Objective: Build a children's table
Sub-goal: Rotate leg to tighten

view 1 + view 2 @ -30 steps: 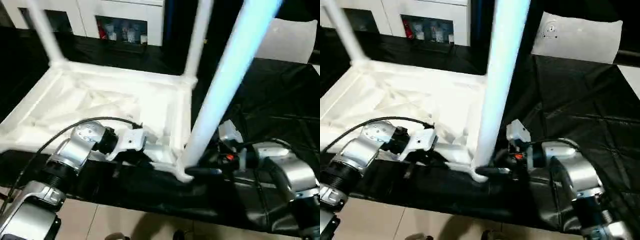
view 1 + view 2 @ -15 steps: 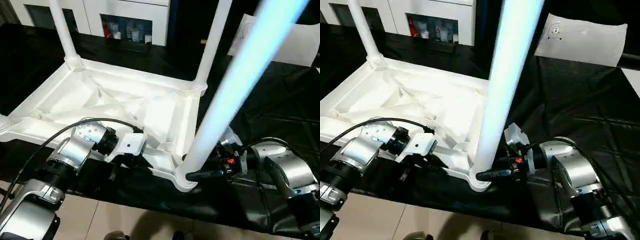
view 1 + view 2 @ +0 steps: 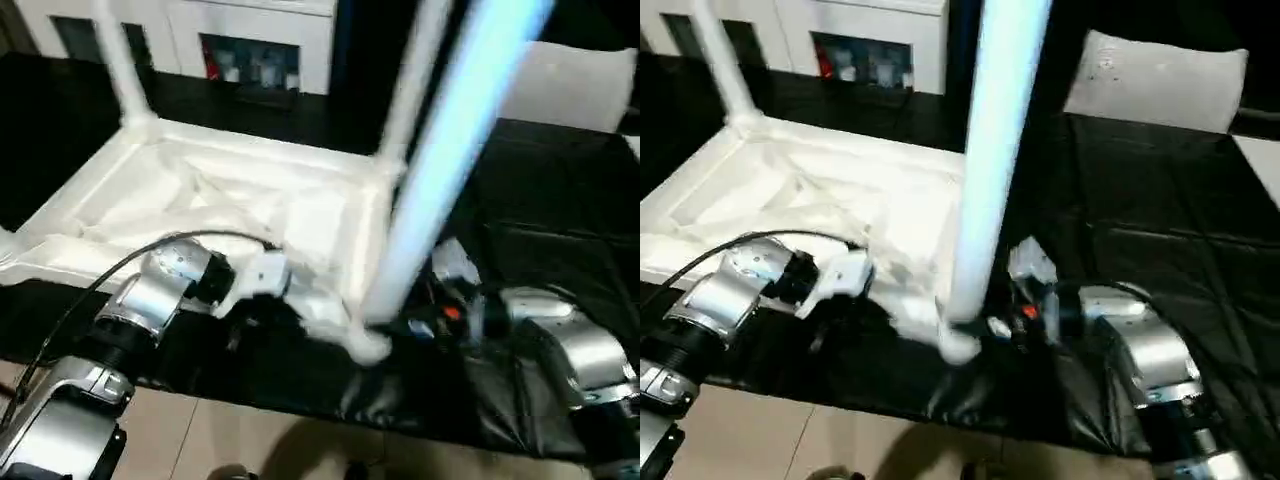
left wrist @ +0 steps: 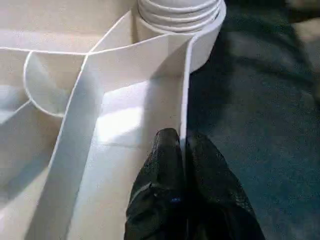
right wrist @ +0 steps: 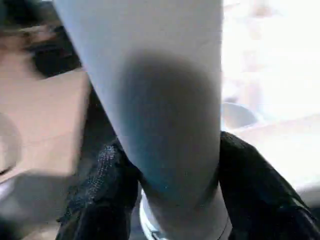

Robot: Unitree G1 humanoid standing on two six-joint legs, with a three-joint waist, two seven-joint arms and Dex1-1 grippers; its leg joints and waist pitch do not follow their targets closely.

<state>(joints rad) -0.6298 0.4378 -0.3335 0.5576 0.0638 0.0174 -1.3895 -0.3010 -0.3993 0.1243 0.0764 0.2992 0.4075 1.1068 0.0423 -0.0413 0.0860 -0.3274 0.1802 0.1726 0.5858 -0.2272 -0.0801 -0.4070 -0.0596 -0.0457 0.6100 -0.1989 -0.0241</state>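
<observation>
Children's table (image 3: 240,200) lies inverted on the black desk (image 3: 1160,220). Left end effector (image 4: 182,165) pinches its near rim. Right end effector (image 5: 165,200) clasps the near-right leg (image 3: 450,150) at its socket.

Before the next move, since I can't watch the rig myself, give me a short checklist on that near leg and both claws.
1. Left claw pinching the table top's edge wall: ok.
2. Right claw around the near leg close to its base: ok.
3. Near leg standing in the corner socket: ok.
4. Near leg screwed fully home: cannot tell.
5. Two far legs standing in their sockets: ok.
</observation>
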